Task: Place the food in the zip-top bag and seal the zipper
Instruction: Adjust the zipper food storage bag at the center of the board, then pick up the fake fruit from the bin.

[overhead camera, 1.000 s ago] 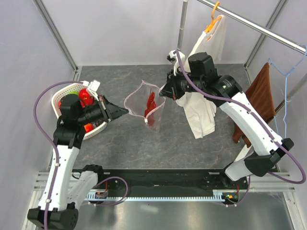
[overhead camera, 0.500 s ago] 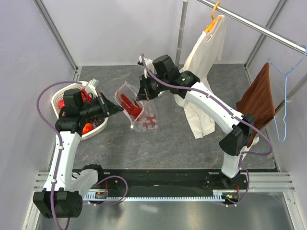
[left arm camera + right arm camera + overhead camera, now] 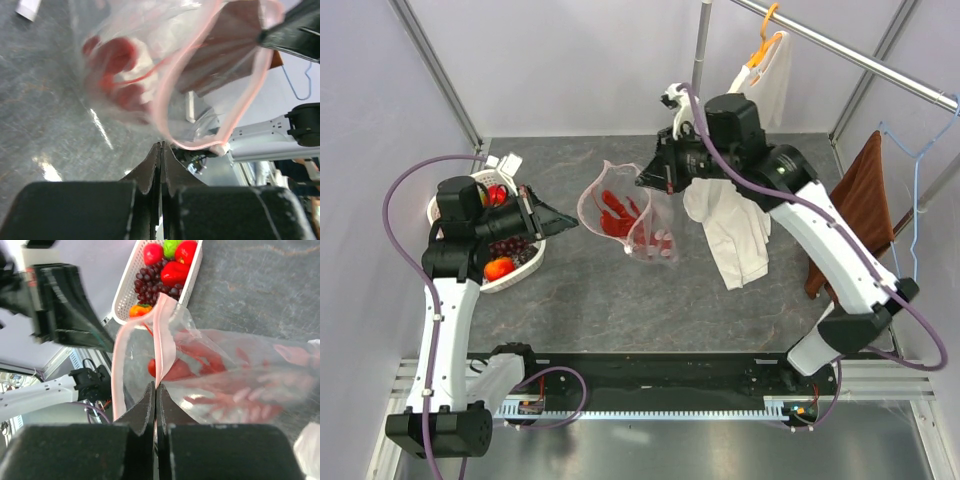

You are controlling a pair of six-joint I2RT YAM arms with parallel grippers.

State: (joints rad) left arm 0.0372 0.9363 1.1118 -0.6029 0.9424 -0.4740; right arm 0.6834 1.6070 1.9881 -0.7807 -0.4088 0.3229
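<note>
The right gripper pinches the zip-top bag's pink zipper, red chilli peppers inside, while the left gripper is closed empty just beside it.

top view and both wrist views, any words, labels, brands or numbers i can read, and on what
No readable text in any view.
bag: only pale round dots printed on it, no letters.
white tag by the basket: too small to tell whether anything is printed on it.
</note>
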